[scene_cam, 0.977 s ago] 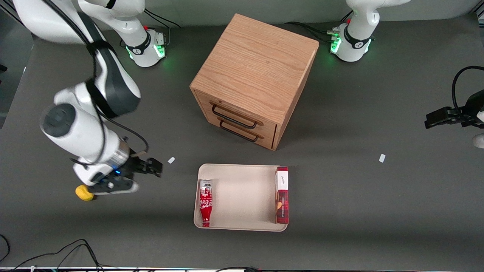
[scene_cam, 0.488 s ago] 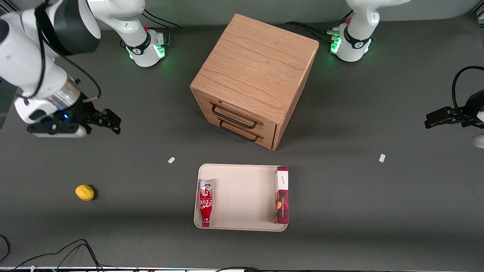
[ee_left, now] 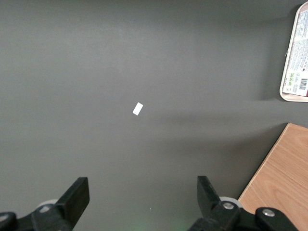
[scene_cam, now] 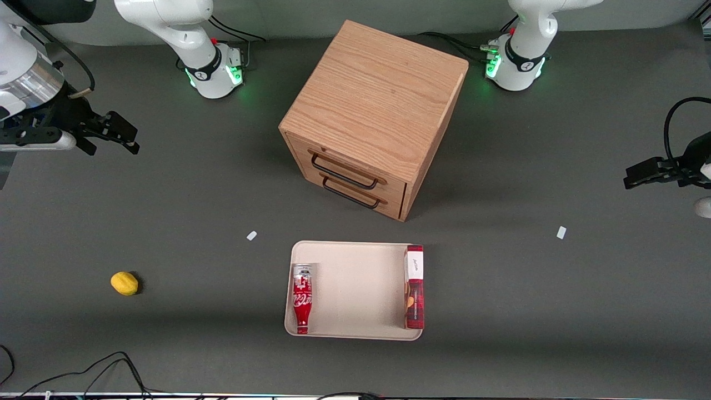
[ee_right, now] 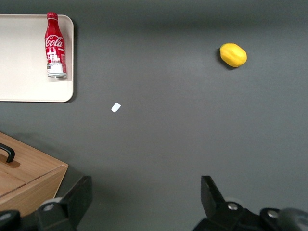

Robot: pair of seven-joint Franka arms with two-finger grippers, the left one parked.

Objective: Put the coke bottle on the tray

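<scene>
The coke bottle point(scene_cam: 302, 298) is slim and red with white script. It lies on its side in the beige tray point(scene_cam: 355, 289), along the tray's edge toward the working arm's end, red cap nearest the front camera. The right wrist view shows the bottle point(ee_right: 54, 44) in the tray point(ee_right: 24, 62) too. My gripper point(scene_cam: 119, 134) is open and empty, high above the table at the working arm's end, well away from the tray. Its fingers point(ee_right: 211, 195) stand wide apart over bare table.
A red-and-white flat box point(scene_cam: 414, 286) lies in the tray along the edge toward the parked arm. A wooden drawer cabinet point(scene_cam: 372, 116) stands farther from the front camera than the tray. A yellow lemon point(scene_cam: 124, 283) and two white scraps point(scene_cam: 251, 235) lie on the table.
My gripper has risen and drawn away from the lemon and the tray toward the working arm's end, staying open and empty. The bottle, tray and box have not moved.
</scene>
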